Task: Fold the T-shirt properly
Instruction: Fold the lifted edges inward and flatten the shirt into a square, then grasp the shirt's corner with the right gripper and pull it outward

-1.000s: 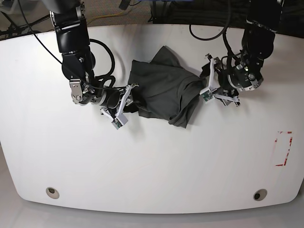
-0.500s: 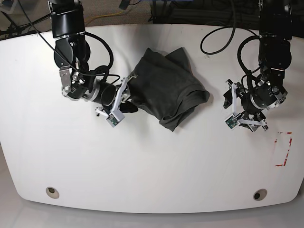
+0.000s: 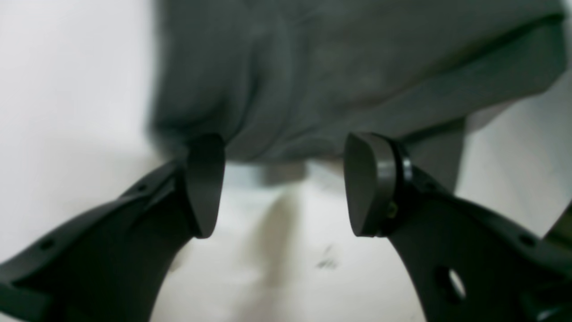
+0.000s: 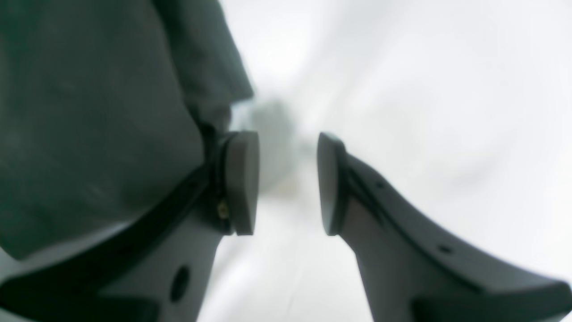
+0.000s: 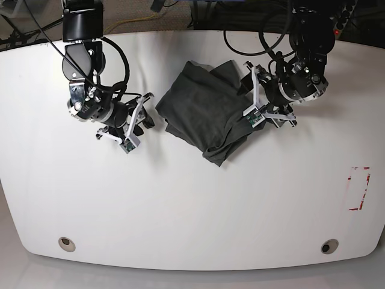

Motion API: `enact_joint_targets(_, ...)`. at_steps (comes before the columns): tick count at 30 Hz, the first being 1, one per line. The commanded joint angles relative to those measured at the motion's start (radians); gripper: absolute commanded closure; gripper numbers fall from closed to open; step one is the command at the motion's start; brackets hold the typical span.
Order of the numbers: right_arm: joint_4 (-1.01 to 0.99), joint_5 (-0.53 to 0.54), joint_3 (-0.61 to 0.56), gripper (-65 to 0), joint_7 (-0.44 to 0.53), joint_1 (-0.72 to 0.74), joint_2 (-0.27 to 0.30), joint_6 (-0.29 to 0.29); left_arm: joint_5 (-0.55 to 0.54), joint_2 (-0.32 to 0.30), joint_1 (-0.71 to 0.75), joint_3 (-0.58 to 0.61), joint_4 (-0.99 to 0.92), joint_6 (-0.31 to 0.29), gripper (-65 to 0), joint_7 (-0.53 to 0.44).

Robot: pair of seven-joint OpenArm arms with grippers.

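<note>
Counting from my remote seat: one T-shirt (image 5: pixel 207 114), two grippers, one white table (image 5: pixel 180 205), two round holes near the table's front edge (image 5: pixel 67 244) (image 5: pixel 329 246), one red-marked rectangle (image 5: pixel 358 188) at the base view's right side. T-shirt is a dark grey crumpled heap lying on the table, slightly toward the far edge and about mid-width, between my two arms; not flat, layers bunched, one lobe pointing toward the near side. Left gripper (image 5: pixel 252 108) sits at the shirt's edge on the base view's right; in its wrist view (image 3: pixel 281 183) both pads stand well apart with only bare table between them, cloth lying just beyond the fingertips, one pad (image 3: pixel 205 183) looks at or against the fabric edge but blur stops me saying touching. Nothing pinched there. Right gripper (image 5: pixel 137 125) sits just beside the shirt on the base view's left, a small gap of table showing between them in that view; wrist view (image 4: pixel 288 183) shows the jaws parted by a narrower gap, table visible through it, cloth alongside the outer face of one finger (image 4: pixel 241 183), nothing held.
</note>
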Motion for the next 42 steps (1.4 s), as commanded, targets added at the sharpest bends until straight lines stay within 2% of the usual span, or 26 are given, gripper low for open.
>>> enact_joint_targets(1, 0.018, 0.006, 0.003, -20.3, 0.018, -0.012, -0.018, 0.007, 0.0, -0.004, -0.022, -0.006, -0.043, 0.002, -39.0, -0.015)
enact_joint_targets(5, 0.026, 0.015, 0.003, -20.1, 0.018, -0.056, -0.04, 0.007, 0.0, -0.003, -0.116, -0.006, -0.163, 0.002, -39.0, -0.035)
enact_joint_targets(8, 0.064, 0.006, -0.003, -20.1, 0.018, -0.095, -0.081, 0.007, 0.0, -0.01, -0.173, -0.006, -0.241, 0.002, -39.0, -0.058)
enact_joint_targets(16, 0.127, 0.005, -0.206, -20.1, 0.015, -0.142, -0.127, -0.001, -0.003, -0.096, -0.317, -0.013, -0.366, 0.002, -39.0, -0.072)
enact_joint_targets(22, 0.176, 0.014, -0.137, -20.1, 0.013, -0.152, -0.13, -0.001, -0.006, -0.147, -0.314, -0.013, -0.234, 0.002, -39.0, -0.063)
enact_joint_targets(28, 0.193, 0.02, -0.005, -20.3, 0.01, -0.126, -0.1, 0.016, -0.006, -0.136, -0.22, -0.009, -0.037, 0.002, -39.0, 0.048)
enact_joint_targets(31, 0.208, 0.078, -0.005, -20.3, -0.029, -0.098, -0.098, 0.058, -0.006, -0.116, -0.141, -0.009, 0.016, 0.002, -39.0, 0.051)
enact_joint_targets(35, 0.202, 0.244, -0.005, -20.3, -0.077, -0.063, -0.098, 0.088, -0.003, -0.107, -0.052, -0.015, 0.018, 0.002, -39.0, 0.051)
enact_joint_targets(38, 0.179, 0.335, -0.008, -20.5, -0.082, -0.046, -0.104, 0.088, -0.003, -0.107, 0.001, -0.016, -0.004, 0.002, -39.0, 0.036)
enact_joint_targets(42, 0.101, 0.413, -0.009, -20.3, -0.085, -0.007, -0.138, 0.088, -0.001, -0.107, 0.06, -0.018, -0.037, 0.002, -39.0, -0.046)
